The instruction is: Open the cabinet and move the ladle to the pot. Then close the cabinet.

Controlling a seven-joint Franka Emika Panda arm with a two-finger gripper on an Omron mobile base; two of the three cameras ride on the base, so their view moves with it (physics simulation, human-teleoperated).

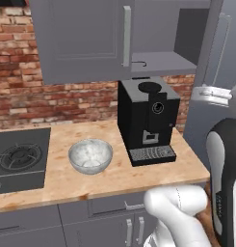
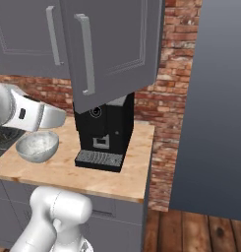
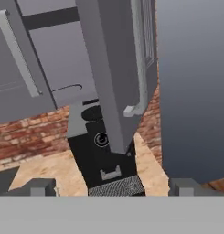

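Observation:
The cabinet (image 1: pixel 81 38) hangs above the counter. Its left door is shut and its right door (image 2: pixel 117 44) is swung wide open, showing the long silver bar handle (image 2: pixel 85 54). In the hand view that door (image 3: pixel 109 68) stands edge-on just ahead. The ladle (image 1: pixel 138 63) lies on the cabinet's bottom shelf as a thin dark outline, and it shows again as the ladle (image 3: pixel 67 88) left of the open door. My gripper (image 3: pixel 113 188) is open, its tips far apart and empty, back from the cabinet and below the shelf. The pot is out of view.
A black coffee machine (image 1: pixel 147 120) stands on the wooden counter (image 1: pixel 114 178) directly under the open cabinet. A silver bowl (image 1: pixel 90 155) sits to its left, and a stove (image 1: pixel 18 159) lies farther left. A tall grey panel (image 2: pixel 220 108) bounds the counter's right side.

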